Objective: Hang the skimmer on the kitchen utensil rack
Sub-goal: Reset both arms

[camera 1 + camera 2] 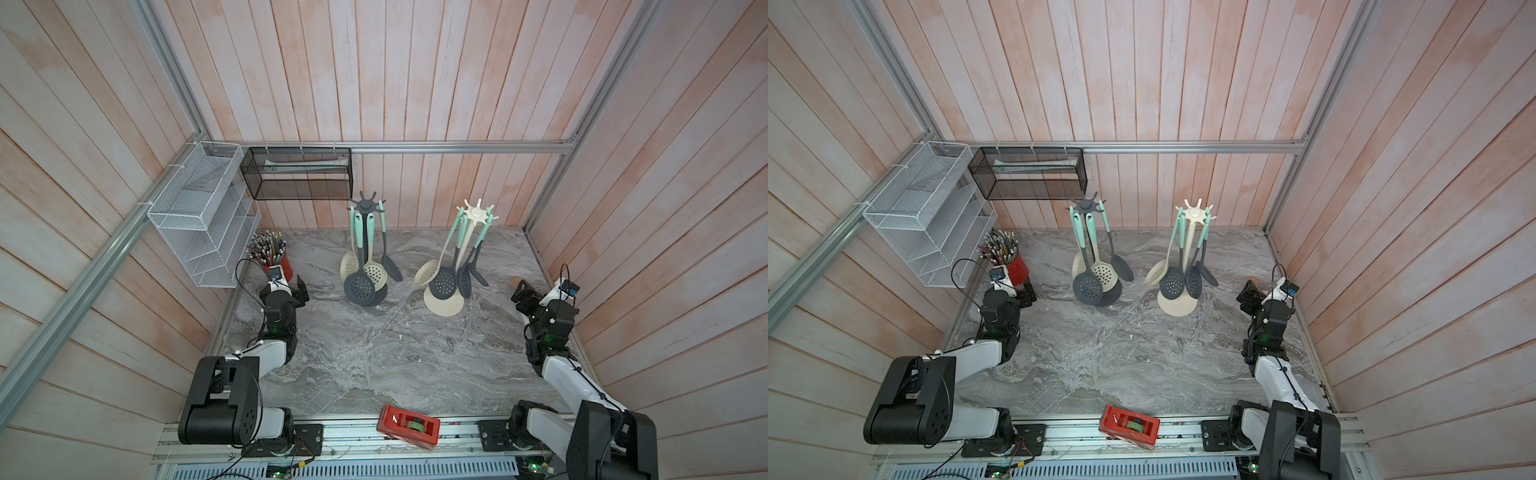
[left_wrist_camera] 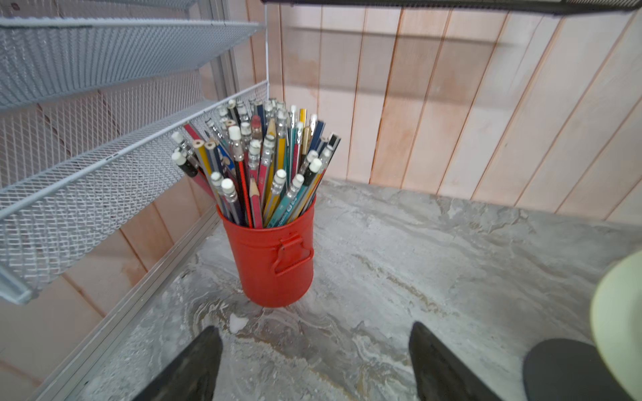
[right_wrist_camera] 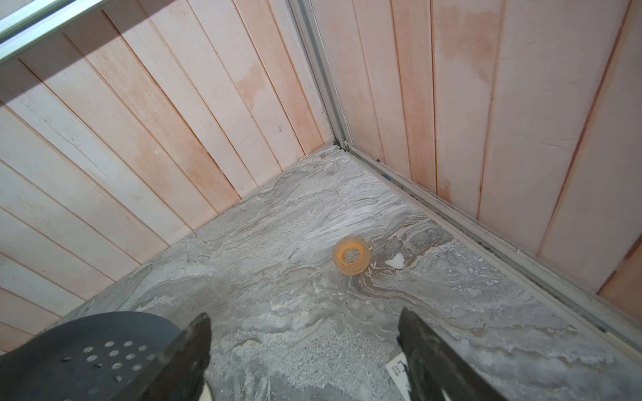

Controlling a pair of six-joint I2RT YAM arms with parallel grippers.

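Skimmers hang from both utensil racks at the back of my marble worktop (image 1: pixel 374 353). On the grey rack (image 1: pixel 366 204) I see a dark skimmer (image 1: pixel 359 286) with cream ones beside it. The cream rack (image 1: pixel 478 212) carries another dark one and a cream one. My left claw (image 2: pixel 314 326) hovers spread wide and empty, facing a red pencil cup (image 2: pixel 274 260). My right claw (image 3: pixel 305 313), also spread and empty, faces an orange tape roll (image 3: pixel 351 255) near the far right corner.
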